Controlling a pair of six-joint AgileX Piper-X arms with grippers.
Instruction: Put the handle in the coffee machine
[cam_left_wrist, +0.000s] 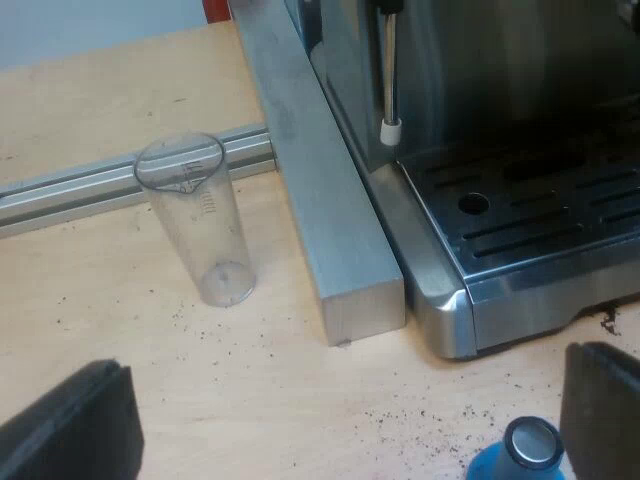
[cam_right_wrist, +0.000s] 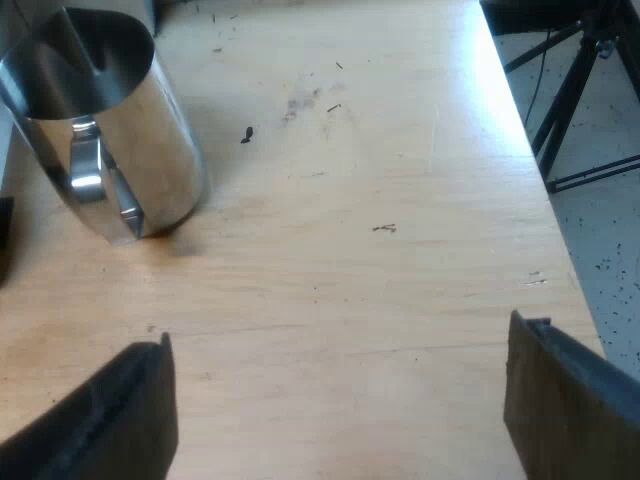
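My left hand (cam_left_wrist: 335, 420) and my right hand (cam_right_wrist: 335, 410) are both open wide, holding nothing. The espresso machine (cam_left_wrist: 500, 150) stands just ahead of my left hand, and a blue tamper (cam_left_wrist: 525, 450) sits close by one finger. I think the metal holder will be heavy, hard and slippy, so I would grab its dark handle.

The left gripper (cam_left_wrist: 335, 440) is poised above the wooden tabletop (cam_left_wrist: 250, 370) and angled down toward it, with its two black fingers (cam_left_wrist: 70, 425) spread wide apart and nothing gripped between them. The right gripper (cam_right_wrist: 335, 420) is likewise tilted down over the tabletop, its black fingers (cam_right_wrist: 560, 410) widely parted with only bare wood seen in the gap, and one finger is placed close to the tabletop's edge. Whether any fingertip touches the wood cannot be told.
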